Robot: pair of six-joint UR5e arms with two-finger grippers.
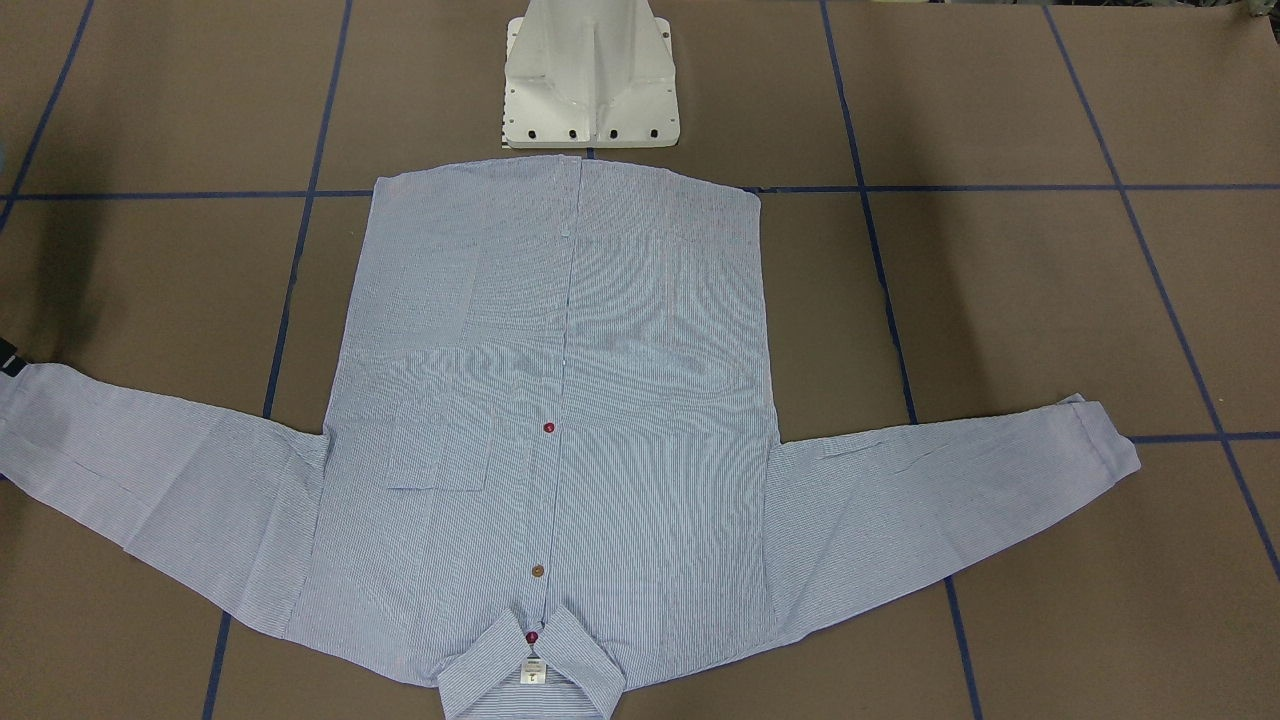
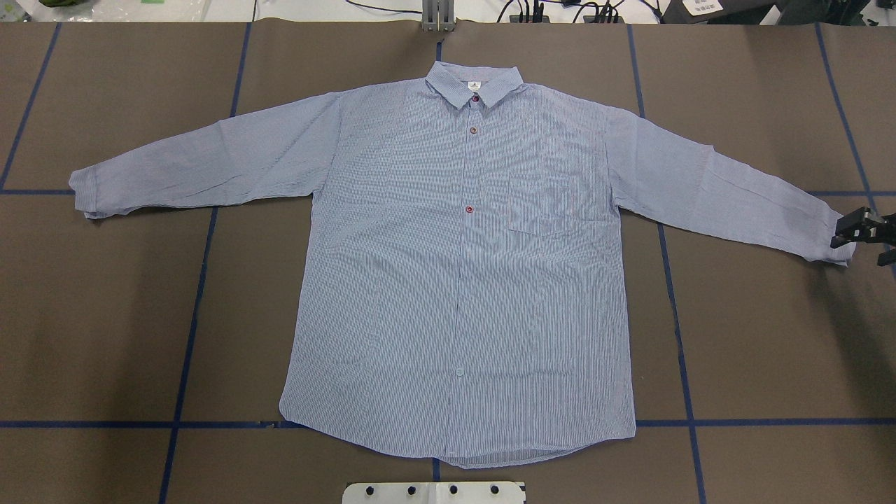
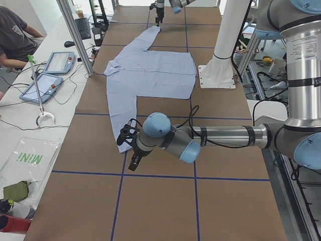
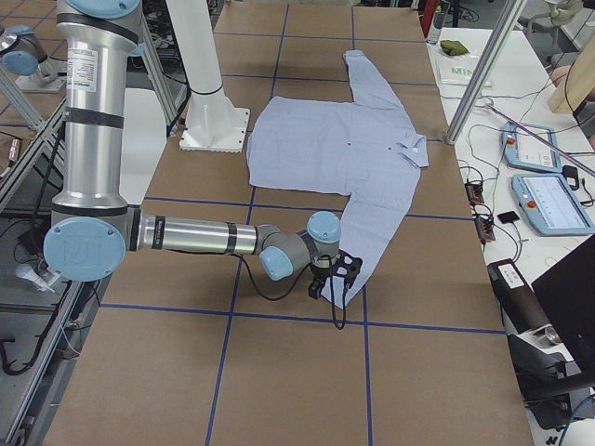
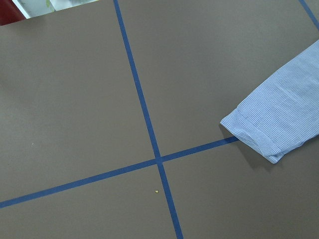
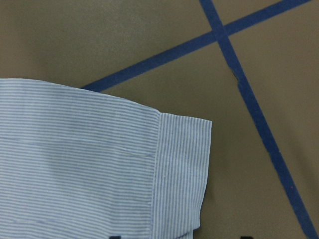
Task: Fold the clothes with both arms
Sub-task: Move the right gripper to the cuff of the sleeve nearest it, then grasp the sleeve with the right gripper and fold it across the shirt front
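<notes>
The light blue striped shirt [image 2: 462, 280] lies flat and face up on the brown table, buttoned, with its collar [image 2: 476, 87] on the far side and both sleeves spread out. My right gripper [image 2: 868, 243] is open at the right sleeve's cuff [image 6: 182, 169]. Its dark fingertips [image 6: 114, 237] just show at the bottom edge of the right wrist view, wide apart. My left gripper [image 3: 129, 149] hovers just past the left cuff [image 5: 259, 132], apart from it. It shows only in the exterior left view, and it is open.
The white pedestal base [image 1: 590, 80] stands at the shirt's hem. Blue tape lines [image 5: 149, 134] cross the table. Along the far side run metal posts [image 3: 75, 35] and a bench with tablets [image 3: 50, 65] and cables. A person [image 3: 15, 35] sits there.
</notes>
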